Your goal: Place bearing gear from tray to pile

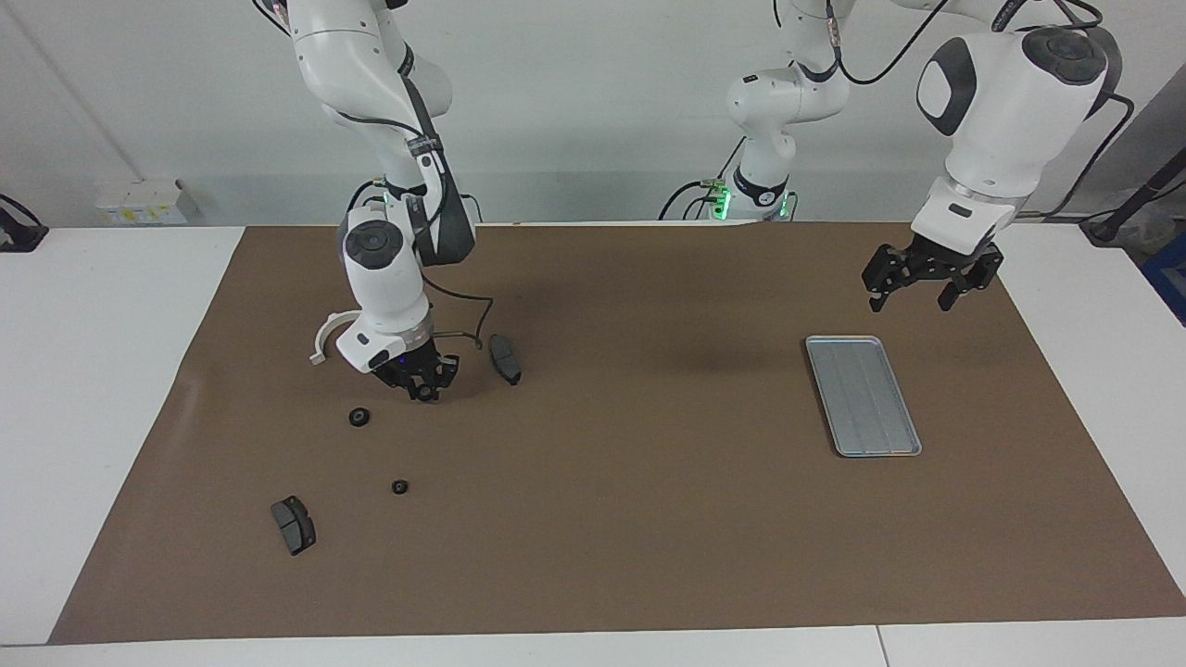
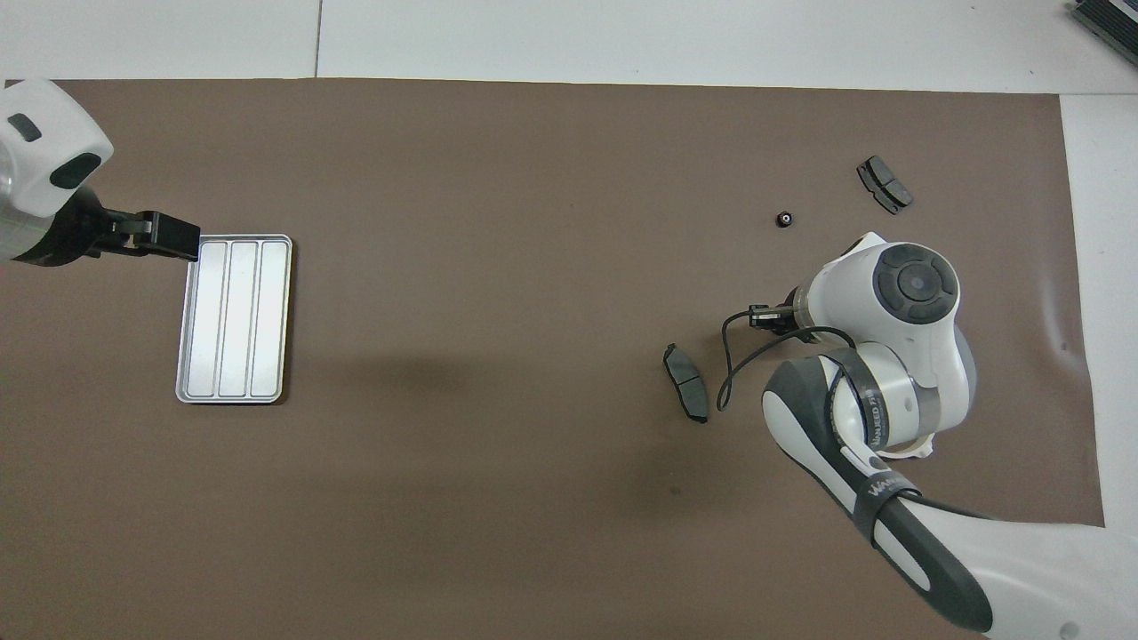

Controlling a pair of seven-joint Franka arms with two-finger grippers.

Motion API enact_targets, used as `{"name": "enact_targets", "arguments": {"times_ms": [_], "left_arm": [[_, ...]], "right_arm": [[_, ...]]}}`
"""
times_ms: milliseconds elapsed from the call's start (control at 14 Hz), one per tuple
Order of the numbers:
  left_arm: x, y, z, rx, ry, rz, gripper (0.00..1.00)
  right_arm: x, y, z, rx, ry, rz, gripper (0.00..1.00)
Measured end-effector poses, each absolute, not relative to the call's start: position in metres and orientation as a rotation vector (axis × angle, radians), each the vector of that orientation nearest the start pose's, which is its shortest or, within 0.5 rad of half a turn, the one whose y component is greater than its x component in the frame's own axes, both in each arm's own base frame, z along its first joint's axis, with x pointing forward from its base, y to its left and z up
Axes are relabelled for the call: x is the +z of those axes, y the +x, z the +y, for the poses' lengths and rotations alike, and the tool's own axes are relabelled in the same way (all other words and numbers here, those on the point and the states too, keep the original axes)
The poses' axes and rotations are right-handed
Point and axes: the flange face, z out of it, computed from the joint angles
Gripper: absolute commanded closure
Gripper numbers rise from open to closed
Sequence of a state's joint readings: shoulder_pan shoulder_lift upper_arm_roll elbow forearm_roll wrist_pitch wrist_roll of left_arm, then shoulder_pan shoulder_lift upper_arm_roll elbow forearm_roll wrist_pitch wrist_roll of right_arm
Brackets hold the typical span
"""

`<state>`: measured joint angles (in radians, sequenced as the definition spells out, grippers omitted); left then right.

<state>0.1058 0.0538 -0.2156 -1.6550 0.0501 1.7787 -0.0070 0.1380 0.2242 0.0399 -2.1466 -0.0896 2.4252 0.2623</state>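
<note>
**Gear held over the pile, drop not yet made**

The left gripper [image 1: 917, 283] waits in the air with its jaws spread and empty, over the end of the tray [image 1: 866, 398] farthest from the robots. The tray, at the left arm's end of the mat, has nothing in it.

At the right arm's end lies the pile. The white bracket [image 1: 324, 333] is nearest the robots and partly hidden by the right arm. A brake pad [image 1: 505, 358] lies beside it, toward the middle of the mat. The right gripper [image 1: 424, 389] hangs low over bare mat between these two, and its jaws look closed on a small dark bearing gear [image 1: 424, 396].

Farther out lie one loose gear [image 1: 359, 417], then a second [image 1: 399, 486], and last the other brake pad [image 1: 293, 524], near the mat's outer corner.

The held gear sits straight under the jaws, so the move ahead is probably a short descent and release. Being round, it needs no turning. The right arm is the only one within reach.
</note>
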Motion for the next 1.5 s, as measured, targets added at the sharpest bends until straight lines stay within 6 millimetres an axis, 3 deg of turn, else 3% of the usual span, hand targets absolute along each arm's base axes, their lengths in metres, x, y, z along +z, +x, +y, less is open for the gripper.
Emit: {"name": "enact_targets", "arguments": {"times_ms": [71, 285, 499, 926, 1211, 1496], "left_arm": [[0.573, 0.582, -0.059, -0.101, -3.101, 0.177, 0.0], [0.579, 0.578, -0.058, -0.104, -3.118, 0.152, 0.0], [0.583, 0.577, -0.054, -0.106, -3.203, -0.007, 0.0], [0.583, 0.577, -0.047, -0.103, -3.21, -0.08, 0.0], [0.585, 0.576, -0.032, -0.102, -3.192, -0.112, 0.0], [0.586, 0.576, -0.032, -0.106, -3.162, -0.098, 0.0]], "right_arm": [[0.3, 0.561, 0.098, -0.108, -3.177, 0.033, 0.0], [0.307, 0.564, 0.094, -0.133, -3.174, 0.028, 0.0], [0.337, 0.573, 0.094, -0.174, -3.172, 0.034, 0.0], [0.471, 0.603, 0.065, -0.229, -3.181, 0.147, 0.0], [0.553, 0.581, 0.048, -0.257, -3.184, 0.203, 0.0], [0.604, 0.563, 0.038, -0.194, -3.156, 0.224, 0.0]]}}
